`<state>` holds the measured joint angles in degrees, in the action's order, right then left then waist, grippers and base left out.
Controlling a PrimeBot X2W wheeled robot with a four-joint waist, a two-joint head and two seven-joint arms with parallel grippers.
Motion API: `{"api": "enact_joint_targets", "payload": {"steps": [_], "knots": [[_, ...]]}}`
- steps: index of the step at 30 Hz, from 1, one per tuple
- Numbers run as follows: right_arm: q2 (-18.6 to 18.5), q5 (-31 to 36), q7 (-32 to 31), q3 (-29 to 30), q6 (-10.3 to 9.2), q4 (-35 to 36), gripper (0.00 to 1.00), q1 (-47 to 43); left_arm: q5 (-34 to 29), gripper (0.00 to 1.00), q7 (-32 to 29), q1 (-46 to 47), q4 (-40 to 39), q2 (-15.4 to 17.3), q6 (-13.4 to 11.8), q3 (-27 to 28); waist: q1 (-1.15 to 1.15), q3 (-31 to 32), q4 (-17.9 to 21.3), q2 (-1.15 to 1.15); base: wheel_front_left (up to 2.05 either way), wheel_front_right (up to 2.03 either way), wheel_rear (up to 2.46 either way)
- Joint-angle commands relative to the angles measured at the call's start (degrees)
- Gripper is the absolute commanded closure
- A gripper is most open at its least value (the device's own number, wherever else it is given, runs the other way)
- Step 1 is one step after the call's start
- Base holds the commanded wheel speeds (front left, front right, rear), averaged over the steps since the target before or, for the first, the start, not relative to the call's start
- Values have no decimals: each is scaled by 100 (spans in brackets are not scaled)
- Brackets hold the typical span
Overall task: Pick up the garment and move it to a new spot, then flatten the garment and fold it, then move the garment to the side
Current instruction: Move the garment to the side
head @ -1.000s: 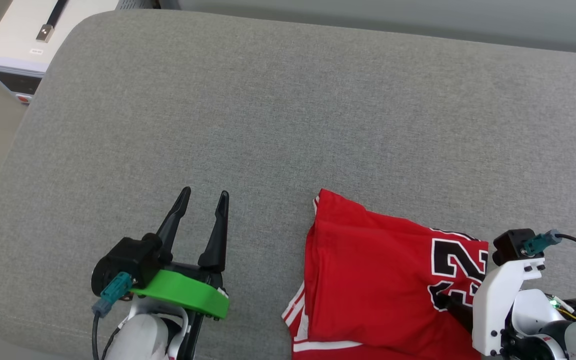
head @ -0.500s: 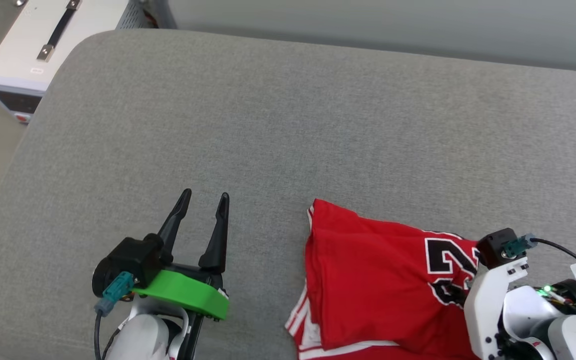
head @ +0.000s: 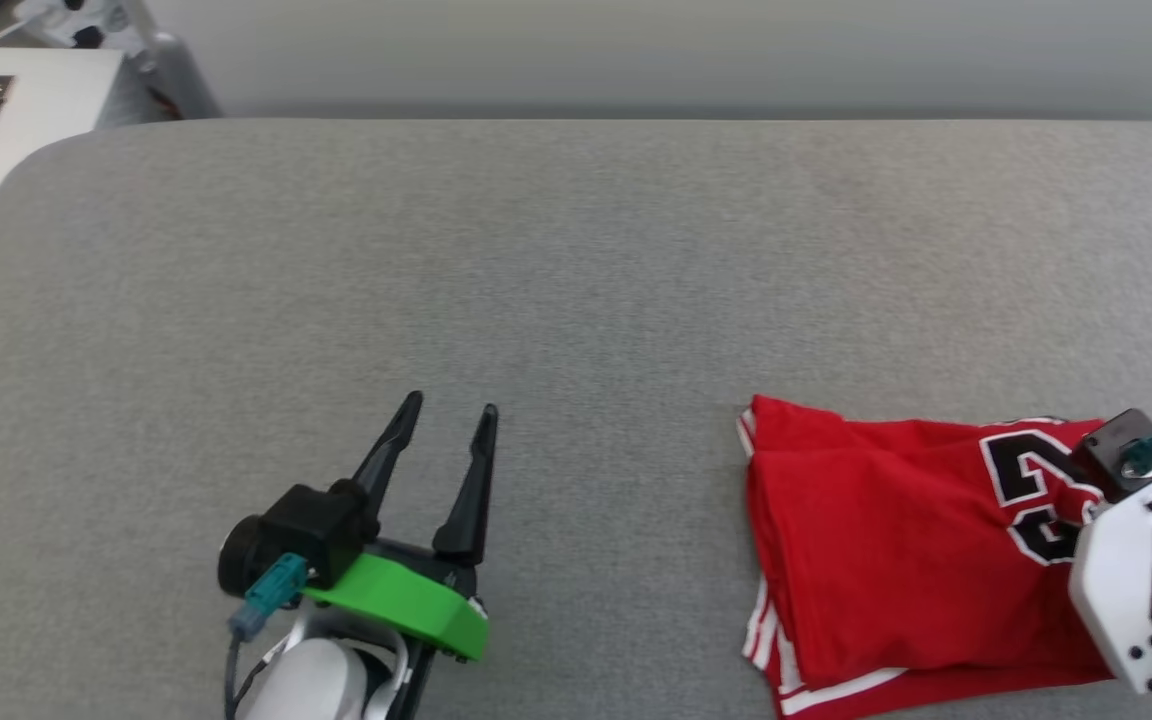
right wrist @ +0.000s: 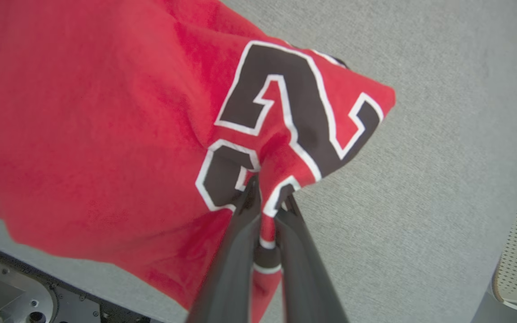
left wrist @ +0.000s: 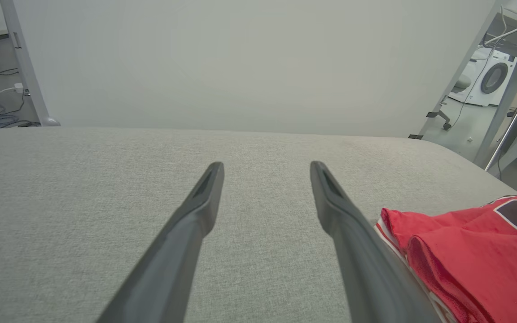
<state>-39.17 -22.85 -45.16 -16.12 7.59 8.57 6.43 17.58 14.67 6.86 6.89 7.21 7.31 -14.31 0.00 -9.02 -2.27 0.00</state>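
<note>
Two right fingers (right wrist: 234, 255) pinch the garment (right wrist: 83, 112) at its lettering.

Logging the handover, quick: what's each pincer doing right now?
Left pincer: open, holding nothing.
Right pincer: closed on the shirt, pinching a fold at its black number.

A: What is seen of the garment (head: 876, 560)?
B: A red jersey-style shirt, folded into a rough block, is laid on the grey cushion (head: 536, 300) at the lower right of the head view.
A: How is it marked?
B: Black lettering (right wrist: 285, 112) edged in white is shown at its right end. White stripe trim (head: 841, 688) is seen along its lower left edge.
A: Is it laid flat?
B: Not wholly. A fold at the lettering is bunched and pinched by the right gripper (right wrist: 267, 197).
</note>
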Motion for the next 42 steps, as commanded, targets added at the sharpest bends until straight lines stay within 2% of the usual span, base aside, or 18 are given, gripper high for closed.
{"api": "enact_joint_targets", "payload": {"steps": [1,8,10,14,20,26,34,42], "knots": [[-167,-80,-26,-3,-10,61,100,89,-63,0,33,133,-26,25,17,-90,0,-155,401,0,0,0,0],[-1054,-390,229,61,-10,28,100,109,-166,0,33,500,-42,119,18,-547,0,-544,941,0,0,0,0],[-1319,-359,479,115,-10,-114,100,157,-191,0,33,658,-52,132,18,-716,0,-728,1089,0,0,0,0],[-1559,-237,1121,282,-10,-630,100,358,-237,0,33,1013,-81,168,18,-967,0,-1127,1293,0,0,0,0],[-1397,-185,2064,652,-10,-1747,100,979,-325,0,33,1581,-197,320,18,-1151,0,-1816,1497,0,0,0,0],[-1133,-48,2729,957,-10,-2799,100,1785,-404,0,30,1993,-410,559,18,-1109,0,-2349,1549,0,0,0,0],[-975,136,3095,1450,-10,-3885,100,2551,-470,0,-81,2320,-1148,739,-70,-939,0,-2832,1433,0,0,0,0],[-846,226,3253,1752,-10,-4500,100,2964,-484,0,-238,2428,-1722,783,-143,-927,0,-3033,1276,0,0,0,0]]}}
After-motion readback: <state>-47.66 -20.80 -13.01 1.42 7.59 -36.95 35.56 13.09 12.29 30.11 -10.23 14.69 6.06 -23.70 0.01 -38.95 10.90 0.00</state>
